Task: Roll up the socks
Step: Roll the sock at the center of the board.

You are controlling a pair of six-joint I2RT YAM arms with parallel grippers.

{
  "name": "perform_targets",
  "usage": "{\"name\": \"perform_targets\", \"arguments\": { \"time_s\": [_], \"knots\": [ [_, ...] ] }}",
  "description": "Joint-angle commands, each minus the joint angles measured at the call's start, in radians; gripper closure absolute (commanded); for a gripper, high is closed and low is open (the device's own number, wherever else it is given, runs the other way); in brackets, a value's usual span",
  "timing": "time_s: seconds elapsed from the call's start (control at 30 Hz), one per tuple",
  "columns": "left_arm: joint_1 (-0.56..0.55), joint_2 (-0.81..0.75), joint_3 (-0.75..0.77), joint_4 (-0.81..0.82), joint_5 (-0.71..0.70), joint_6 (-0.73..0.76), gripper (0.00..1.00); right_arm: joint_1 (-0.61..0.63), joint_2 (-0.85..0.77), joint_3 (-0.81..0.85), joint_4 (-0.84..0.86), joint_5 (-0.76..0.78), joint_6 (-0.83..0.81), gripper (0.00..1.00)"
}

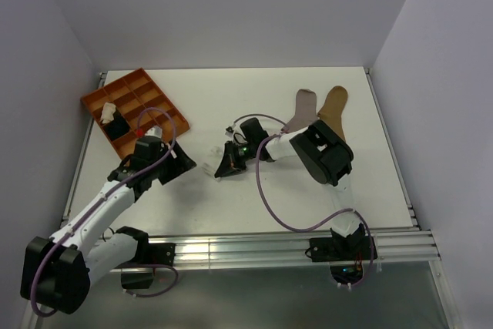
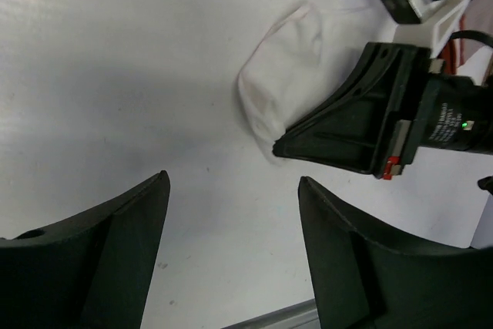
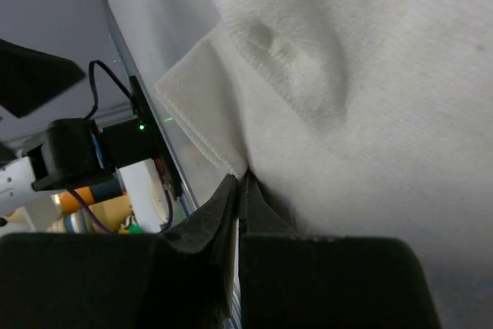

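Note:
A bunched white sock [image 2: 281, 75] lies on the white table between the two arms. My right gripper [image 1: 223, 169] is shut on it, fingertips [image 3: 240, 182] pinched together at the sock's hem [image 3: 204, 125]. The left wrist view shows that gripper [image 2: 277, 144] pointing into the sock's lower edge. My left gripper [image 2: 231, 186] stands open over bare table a short way left of the sock, with nothing between its fingers [image 1: 185, 166]. A greyish sock [image 1: 303, 109] and a tan sock [image 1: 333, 107] lie flat side by side at the back right.
An orange compartment tray [image 1: 176, 115] sits at the back left, just behind my left wrist. It holds a cream sock [image 1: 106, 112] and a black sock [image 1: 117, 127]. Purple cables loop over both arms. A metal rail [image 1: 254, 248] runs along the near edge.

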Motion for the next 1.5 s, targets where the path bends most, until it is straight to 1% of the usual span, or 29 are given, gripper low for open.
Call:
{"name": "perform_targets", "arguments": {
  "time_s": [0.0, 0.1, 0.17, 0.2, 0.27, 0.57, 0.7, 0.77, 0.9, 0.97, 1.07, 1.47],
  "knots": [
    [-0.02, 0.029, -0.042, 0.069, 0.017, -0.072, 0.28, -0.013, 0.034, -0.017, 0.016, 0.005, 0.043, 1.0],
    [-0.025, 0.072, -0.075, 0.096, 0.012, -0.086, 0.37, -0.013, 0.038, -0.006, -0.009, 0.011, 0.029, 1.0],
    [-0.028, 0.101, -0.09, 0.128, 0.016, -0.095, 0.41, -0.013, 0.038, -0.002, -0.015, 0.014, 0.026, 1.0],
    [-0.032, 0.132, -0.093, 0.138, 0.018, -0.098, 0.49, -0.013, 0.039, -0.002, -0.014, 0.012, 0.026, 1.0],
    [-0.037, 0.179, -0.095, 0.168, 0.018, -0.106, 0.56, -0.013, 0.041, 0.001, -0.02, 0.017, 0.022, 1.0],
    [-0.083, 0.333, -0.072, 0.27, -0.003, -0.123, 0.59, -0.013, 0.05, 0.009, -0.023, 0.017, 0.026, 1.0],
    [-0.088, 0.397, -0.065, 0.299, -0.005, -0.129, 0.66, -0.013, 0.053, 0.02, -0.03, 0.015, 0.023, 1.0],
    [-0.088, 0.411, -0.068, 0.322, -0.002, -0.132, 0.66, -0.013, 0.056, 0.021, -0.03, 0.012, 0.025, 1.0],
    [-0.088, 0.411, -0.082, 0.34, -0.01, -0.144, 0.66, -0.013, 0.057, 0.024, -0.029, 0.008, 0.026, 1.0],
    [-0.088, 0.39, -0.098, 0.386, -0.014, -0.149, 0.65, -0.013, 0.061, 0.025, -0.032, 0.006, 0.02, 1.0],
    [-0.088, 0.368, -0.113, 0.411, -0.022, -0.161, 0.65, -0.013, 0.061, 0.032, -0.046, 0.012, 0.013, 1.0],
    [-0.086, 0.379, -0.085, 0.465, -0.003, -0.166, 0.63, -0.013, 0.07, 0.044, -0.061, 0.012, 0.011, 1.0]
  ]
}}
